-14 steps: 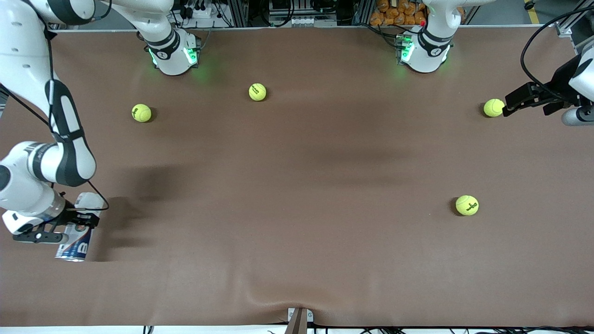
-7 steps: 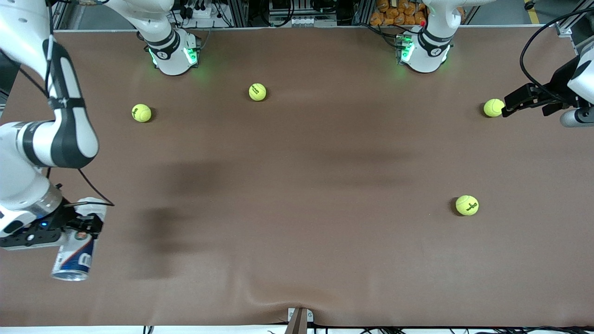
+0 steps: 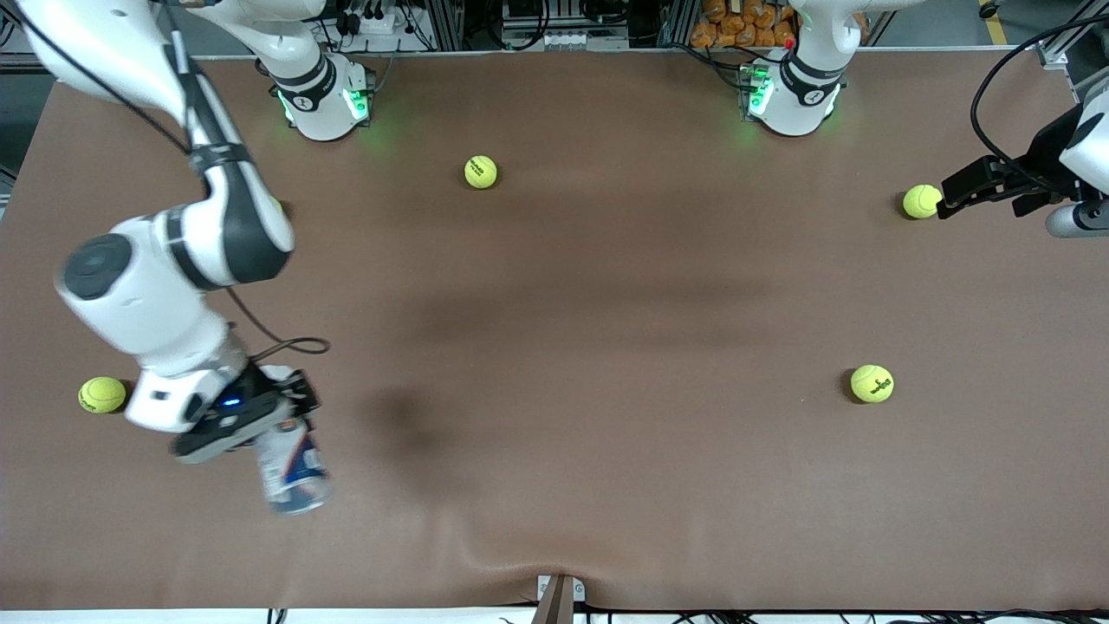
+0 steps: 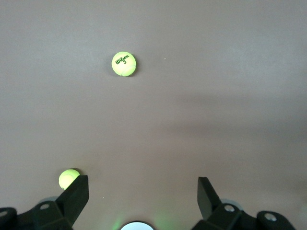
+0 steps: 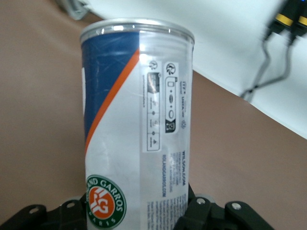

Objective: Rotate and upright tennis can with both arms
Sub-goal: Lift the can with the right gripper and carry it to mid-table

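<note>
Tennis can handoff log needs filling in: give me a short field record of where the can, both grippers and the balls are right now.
tennis can: held off the table, tilted, silver rim toward the front camera
right gripper: shut on the can, over the right arm's end of the table
left gripper: open, empty, waiting beside a ball at the left arm's end
tennis balls in front view: four fully visible

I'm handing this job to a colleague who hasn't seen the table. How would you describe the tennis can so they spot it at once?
Start at the right arm's end of the brown table, near the edge closest to the front camera. There the right end effector holds the tennis can above the cloth. It is the only cylinder: white and dark blue with an orange stripe and silver rim, unlike the round yellow-green tennis balls.
</note>
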`<state>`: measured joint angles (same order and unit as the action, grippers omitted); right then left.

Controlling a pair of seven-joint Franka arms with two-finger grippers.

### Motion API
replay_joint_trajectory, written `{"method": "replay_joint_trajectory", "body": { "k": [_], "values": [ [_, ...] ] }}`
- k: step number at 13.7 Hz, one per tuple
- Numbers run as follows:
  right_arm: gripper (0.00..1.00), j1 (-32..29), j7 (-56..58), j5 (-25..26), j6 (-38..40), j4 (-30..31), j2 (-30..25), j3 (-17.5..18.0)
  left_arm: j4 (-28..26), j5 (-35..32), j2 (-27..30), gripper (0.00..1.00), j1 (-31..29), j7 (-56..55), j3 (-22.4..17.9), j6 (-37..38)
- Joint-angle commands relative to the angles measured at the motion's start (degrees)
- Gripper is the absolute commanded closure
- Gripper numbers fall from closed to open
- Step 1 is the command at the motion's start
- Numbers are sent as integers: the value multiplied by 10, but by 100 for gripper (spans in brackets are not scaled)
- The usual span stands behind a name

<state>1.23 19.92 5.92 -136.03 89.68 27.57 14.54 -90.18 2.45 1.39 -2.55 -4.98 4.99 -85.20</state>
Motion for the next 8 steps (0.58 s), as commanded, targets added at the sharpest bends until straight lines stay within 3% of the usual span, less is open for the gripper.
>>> {"method": "replay_joint_trajectory", "body": {
  "k": [1, 8],
  "values": [
    [36, 69, 49, 15, -4, -8, 19, -3, 6, 11, -2, 0, -5, 10, 1, 8],
    [37, 153, 206, 16, 1, 4, 53, -3, 5, 16, -3, 0, -5, 20, -1, 8]
  ]
}}
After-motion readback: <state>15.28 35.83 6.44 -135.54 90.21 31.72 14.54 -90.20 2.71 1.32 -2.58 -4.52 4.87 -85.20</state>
